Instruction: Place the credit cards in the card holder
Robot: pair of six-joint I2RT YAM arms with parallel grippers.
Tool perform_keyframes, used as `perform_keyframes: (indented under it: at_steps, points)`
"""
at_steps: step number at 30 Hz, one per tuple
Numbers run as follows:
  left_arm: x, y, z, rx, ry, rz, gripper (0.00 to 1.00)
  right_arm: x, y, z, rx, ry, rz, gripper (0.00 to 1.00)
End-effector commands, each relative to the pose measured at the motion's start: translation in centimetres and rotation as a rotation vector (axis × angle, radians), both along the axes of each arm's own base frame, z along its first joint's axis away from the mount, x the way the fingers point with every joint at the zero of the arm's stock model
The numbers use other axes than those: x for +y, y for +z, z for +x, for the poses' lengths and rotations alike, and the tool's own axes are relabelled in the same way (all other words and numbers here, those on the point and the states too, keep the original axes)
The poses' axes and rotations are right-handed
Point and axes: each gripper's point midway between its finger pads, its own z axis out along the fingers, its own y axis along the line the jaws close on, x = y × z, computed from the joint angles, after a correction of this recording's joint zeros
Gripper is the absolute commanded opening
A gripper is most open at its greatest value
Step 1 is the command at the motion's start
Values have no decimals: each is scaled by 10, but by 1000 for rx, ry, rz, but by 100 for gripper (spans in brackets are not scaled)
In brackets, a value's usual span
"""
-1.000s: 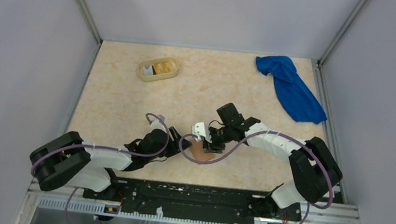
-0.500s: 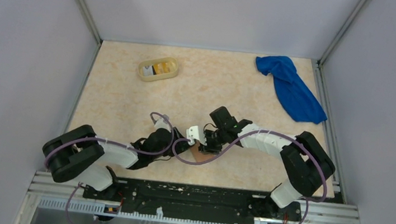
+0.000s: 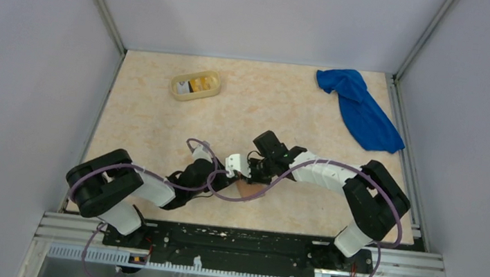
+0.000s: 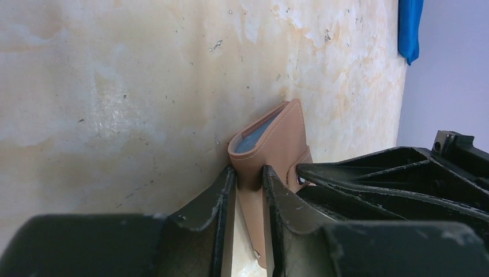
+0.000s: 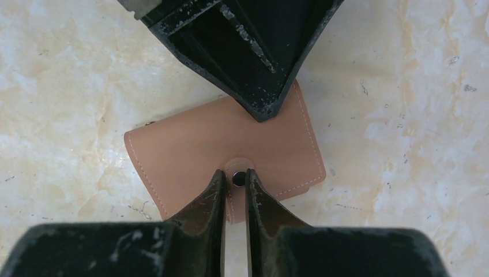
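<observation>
1. The card holder (image 5: 225,150) lies folded on the table between my two sets of fingers, with neither arm nearer.
2. My right fingers (image 5: 210,199), almost closed, pinch its snap tab, which points toward them. Its long axis runs crosswise to them.
3. My left fingers (image 4: 222,196), barely apart, clamp tan leather at the opposite edge.
4. Its grey-blue mouth faces away from my left fingers, so pulling the tab should open it.

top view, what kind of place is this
Probably a robot test cell in a lab: plain grey walls on metal frame posts box in a beige marbled tabletop, and the left arm and right arm are bolted to a black rail at its near edge.
</observation>
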Motion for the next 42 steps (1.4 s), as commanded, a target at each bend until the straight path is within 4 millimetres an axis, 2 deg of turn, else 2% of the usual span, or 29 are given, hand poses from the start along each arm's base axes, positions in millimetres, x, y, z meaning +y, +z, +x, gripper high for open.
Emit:
perform_keyframes:
  at_steps: [1, 3, 6, 10, 15, 18, 20, 24, 30, 32, 35, 40, 42]
  points:
    - [5, -29, -25, 76, -79, 71, 23, -9, -22, 12, -57, -39, -94, 4]
    - [8, -30, -25, 73, -71, 76, 20, -7, -17, 12, -57, -49, -77, 0]
    - [14, -32, -25, 69, -52, 89, 15, -1, -5, 13, -50, -80, -34, 0]
    - [22, -37, -25, 68, -31, 114, 9, 8, 17, 7, 57, -110, 85, 0]
    - [29, -38, -23, 55, -6, 127, 8, 4, 38, 13, 191, -199, 219, 0]
    - [28, -31, -21, 26, -15, 124, 9, 5, 47, 13, 285, -239, 291, 0]
    - [24, -22, -21, -6, -44, 109, 16, 9, 52, 7, 350, -238, 336, 0]
    - [16, 4, -23, -96, -113, 68, 50, 17, 63, 2, 418, -241, 399, 0]
    - [20, 34, -31, -188, -142, -16, 86, 19, 98, 0, 476, -221, 561, 0]
    - [21, 38, -32, -192, -139, -27, 91, 19, 108, -7, 508, -189, 594, 0]
    - [21, 38, -32, -186, -135, -33, 94, 21, 114, -16, 552, -152, 618, 0]
    - [18, 40, -34, -190, -147, -55, 95, 19, 103, -9, 535, -189, 581, 0]
    - [17, 38, -34, -179, -144, -57, 89, 19, 99, -6, 528, -210, 569, 0]
